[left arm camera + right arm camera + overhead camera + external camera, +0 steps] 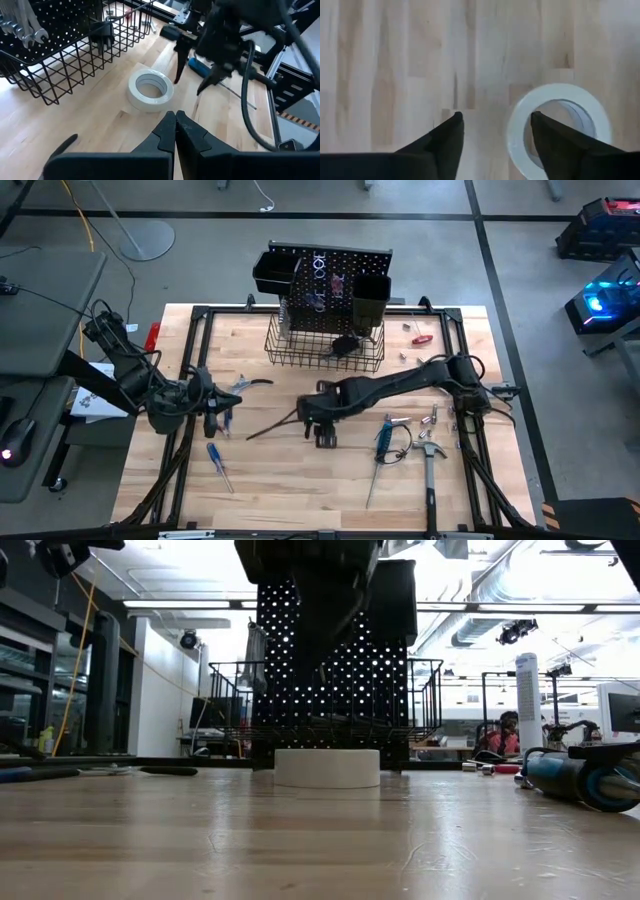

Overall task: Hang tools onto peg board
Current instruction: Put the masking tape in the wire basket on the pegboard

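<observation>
The white tape roll lies flat on the wooden table in front of the peg board; in the high view my right arm hides it. My right gripper is open and points down above the roll, set off toward one side, with one fingertip over the ring's edge. It touches nothing. My left gripper is shut, left of the roll, facing it. The black peg board stands at the far edge with bins and a wire basket. Silver wrenches hang on it.
Tools lie around on the table: a blue-handled screwdriver near the left arm, pliers, another blue-handled tool, a hammer and a red-handled screwdriver on the right. A black frame borders the tabletop.
</observation>
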Action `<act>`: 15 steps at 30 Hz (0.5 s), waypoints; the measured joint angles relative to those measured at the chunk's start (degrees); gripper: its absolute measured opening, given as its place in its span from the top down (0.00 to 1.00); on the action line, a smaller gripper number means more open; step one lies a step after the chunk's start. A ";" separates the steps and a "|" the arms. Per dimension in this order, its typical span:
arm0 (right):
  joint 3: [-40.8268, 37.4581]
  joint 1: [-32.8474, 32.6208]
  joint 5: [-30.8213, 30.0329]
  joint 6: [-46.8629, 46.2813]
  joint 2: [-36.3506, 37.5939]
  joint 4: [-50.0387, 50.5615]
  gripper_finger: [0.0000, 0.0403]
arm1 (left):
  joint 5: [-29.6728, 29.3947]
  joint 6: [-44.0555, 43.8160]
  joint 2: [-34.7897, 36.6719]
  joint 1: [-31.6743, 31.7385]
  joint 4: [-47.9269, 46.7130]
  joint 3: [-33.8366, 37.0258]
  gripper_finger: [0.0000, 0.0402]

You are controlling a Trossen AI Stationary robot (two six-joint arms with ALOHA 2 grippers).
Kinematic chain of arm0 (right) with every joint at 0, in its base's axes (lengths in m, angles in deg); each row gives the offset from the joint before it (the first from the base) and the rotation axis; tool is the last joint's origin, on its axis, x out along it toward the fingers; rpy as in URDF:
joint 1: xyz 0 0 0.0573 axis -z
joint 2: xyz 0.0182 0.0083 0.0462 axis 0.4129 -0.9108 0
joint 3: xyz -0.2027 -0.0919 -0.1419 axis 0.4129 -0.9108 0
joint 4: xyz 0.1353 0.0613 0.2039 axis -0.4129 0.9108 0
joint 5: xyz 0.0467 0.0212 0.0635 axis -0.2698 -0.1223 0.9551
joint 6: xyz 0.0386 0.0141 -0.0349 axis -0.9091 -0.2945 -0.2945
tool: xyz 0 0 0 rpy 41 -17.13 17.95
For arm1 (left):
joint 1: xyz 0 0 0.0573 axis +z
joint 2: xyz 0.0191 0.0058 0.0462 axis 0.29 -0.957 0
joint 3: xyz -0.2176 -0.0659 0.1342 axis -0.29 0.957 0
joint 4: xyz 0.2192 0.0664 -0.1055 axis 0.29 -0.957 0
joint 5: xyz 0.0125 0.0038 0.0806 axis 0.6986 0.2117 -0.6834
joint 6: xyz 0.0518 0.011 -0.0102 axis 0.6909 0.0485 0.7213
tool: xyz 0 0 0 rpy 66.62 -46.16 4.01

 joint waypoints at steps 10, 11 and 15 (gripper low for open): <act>-11.93 1.25 -1.13 -1.96 -0.03 -6.58 0.34 | 0.09 0.00 0.00 0.00 -0.02 0.00 1.00; -13.49 1.32 -0.05 -3.18 -0.03 -7.60 0.34 | 0.11 0.00 0.00 0.00 -0.03 0.00 1.00; -18.73 1.12 -0.72 -3.93 -0.06 -11.50 0.35 | 0.09 0.00 0.00 0.00 -0.19 0.00 1.00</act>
